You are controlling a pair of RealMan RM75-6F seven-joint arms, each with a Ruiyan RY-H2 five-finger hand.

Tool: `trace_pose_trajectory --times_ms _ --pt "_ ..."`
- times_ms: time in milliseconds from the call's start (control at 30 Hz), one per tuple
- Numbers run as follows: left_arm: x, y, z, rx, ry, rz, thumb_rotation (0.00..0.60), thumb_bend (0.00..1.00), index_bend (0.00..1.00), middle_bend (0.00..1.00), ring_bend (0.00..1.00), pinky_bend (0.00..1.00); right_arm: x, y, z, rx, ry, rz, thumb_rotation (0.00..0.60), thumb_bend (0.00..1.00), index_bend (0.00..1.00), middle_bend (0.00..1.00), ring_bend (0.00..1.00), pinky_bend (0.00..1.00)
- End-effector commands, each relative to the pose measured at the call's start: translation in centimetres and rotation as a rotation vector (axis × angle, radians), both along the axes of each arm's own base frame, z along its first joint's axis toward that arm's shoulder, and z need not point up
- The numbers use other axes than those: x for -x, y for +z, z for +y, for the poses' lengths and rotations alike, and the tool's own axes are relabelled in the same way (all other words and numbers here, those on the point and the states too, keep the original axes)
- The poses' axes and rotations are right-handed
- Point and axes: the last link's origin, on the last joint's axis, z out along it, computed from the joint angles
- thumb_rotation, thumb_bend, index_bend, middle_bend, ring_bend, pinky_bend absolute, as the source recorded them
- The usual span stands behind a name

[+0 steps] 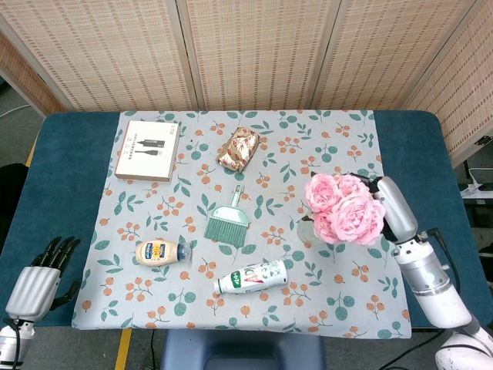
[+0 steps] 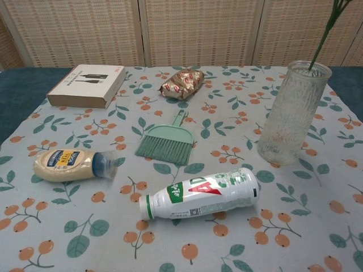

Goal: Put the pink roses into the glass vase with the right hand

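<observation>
The pink roses (image 1: 344, 208) hang in a bunch above the right side of the table, held by my right hand (image 1: 393, 206), which grips them from the right. In the head view the blooms cover most of the glass vase. The chest view shows the vase (image 2: 292, 113) standing upright at the right. A green stem (image 2: 328, 31) slants down from the upper right, its lower end at the vase's mouth. My left hand (image 1: 46, 266) rests low at the table's near left corner and holds nothing.
On the flowered cloth (image 1: 339, 146) lie a white box (image 1: 148, 150), a brown snack packet (image 1: 239, 146), a green hand brush (image 1: 229, 220), a mayonnaise bottle (image 1: 160, 251) and a white drink bottle (image 1: 250, 277) on its side in front of the vase.
</observation>
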Motion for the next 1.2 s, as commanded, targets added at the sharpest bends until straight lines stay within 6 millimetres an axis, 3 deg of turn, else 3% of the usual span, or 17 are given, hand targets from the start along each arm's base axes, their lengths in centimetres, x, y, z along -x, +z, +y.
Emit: trace_pose_trajectory --times_ms 33,467,1067,1200 --pt "0.0 0.0 0.0 0.000 0.003 0.000 0.600 0.35 0.06 0.08 0.01 0.29 0.4 -0.6 -0.6 -0.020 -0.015 -0.008 0.600 0.58 0.91 0.96 1.00 0.96" --pt "0.0 0.0 0.0 0.001 0.000 0.002 0.600 0.35 0.06 0.08 0.01 0.29 0.9 -0.9 -0.4 0.001 -0.033 -0.003 0.600 0.58 0.91 0.96 1.00 0.96" --pt "0.1 -0.1 0.0 0.002 0.005 0.004 0.600 0.35 0.06 0.08 0.01 0.29 6.0 -4.9 -3.1 -0.104 -0.170 -0.009 0.600 0.58 0.90 0.96 1.00 0.96" --pt "0.1 0.0 0.0 0.000 0.005 0.003 0.600 0.35 0.06 0.08 0.01 0.29 6.6 -5.5 -3.2 -0.132 -0.171 -0.001 0.600 0.58 0.84 0.96 1.00 0.96"
